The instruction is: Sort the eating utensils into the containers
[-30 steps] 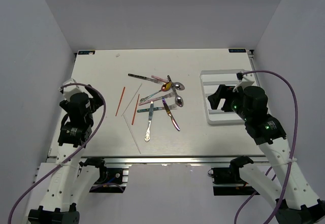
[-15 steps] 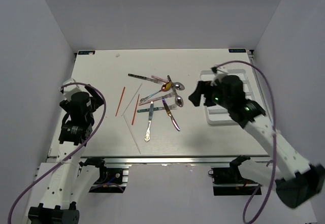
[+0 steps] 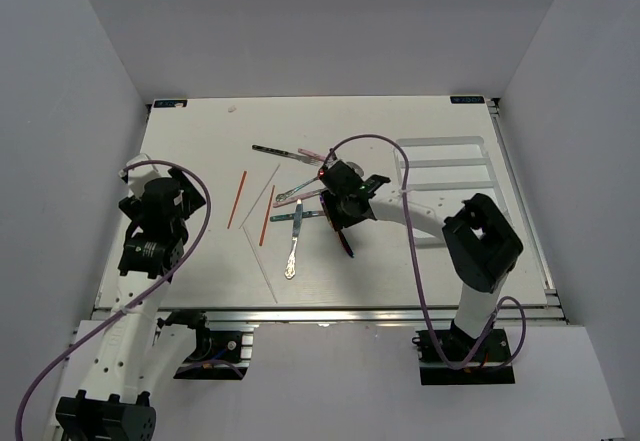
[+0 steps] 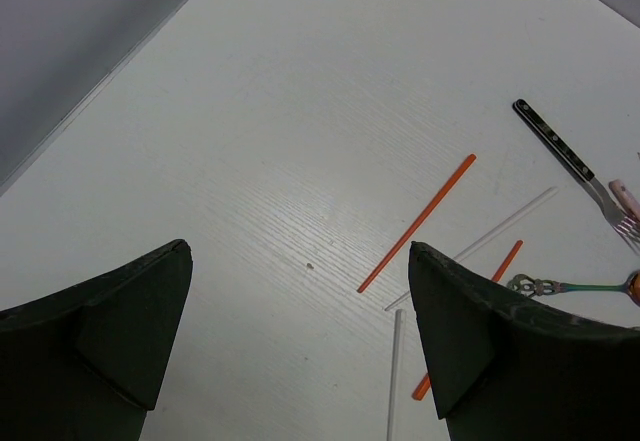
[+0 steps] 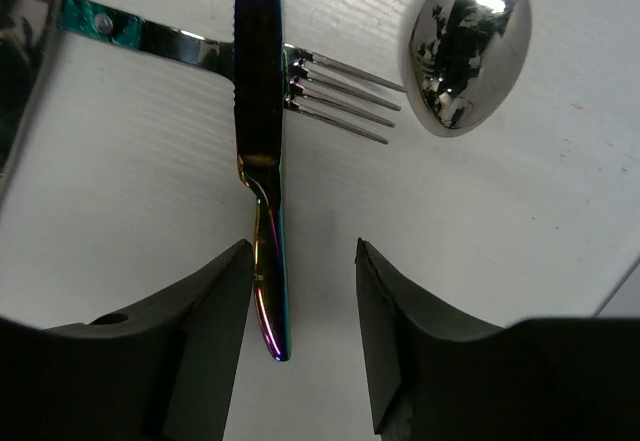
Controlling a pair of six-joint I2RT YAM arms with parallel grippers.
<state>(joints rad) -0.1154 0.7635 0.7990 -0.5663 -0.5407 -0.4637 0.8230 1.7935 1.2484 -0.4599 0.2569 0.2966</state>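
Bench [image 3: 200,261] white, cutlery pile at centre of top view. White tray [image 3: 445,142] right of centre, long compartments showing bare floor, right arm [image 3: 480,251] crossing its lower edge. A second ago that arm sat over tray; now swung left, down onto pile, tray uncovered. Right pincer [image 5: 303,261] narrowed from wide, jaws apart astride iridescent knife [image 5: 258,81] handle, not clamped. Knife flat on bench, across teal-handled fork [image 5: 180,49]; spoon [image 5: 465,51] upper right. Left pincer [image 4: 300,341] unmoved, spread wide over bench, orange chopstick [image 4: 418,223] ahead.

White wood-grain tabletop [image 3: 190,261], evenly lit. Plain grey walls [image 3: 80,81] close its left, far and right edges. Aluminium rail [image 3: 300,312] runs along its near edge.
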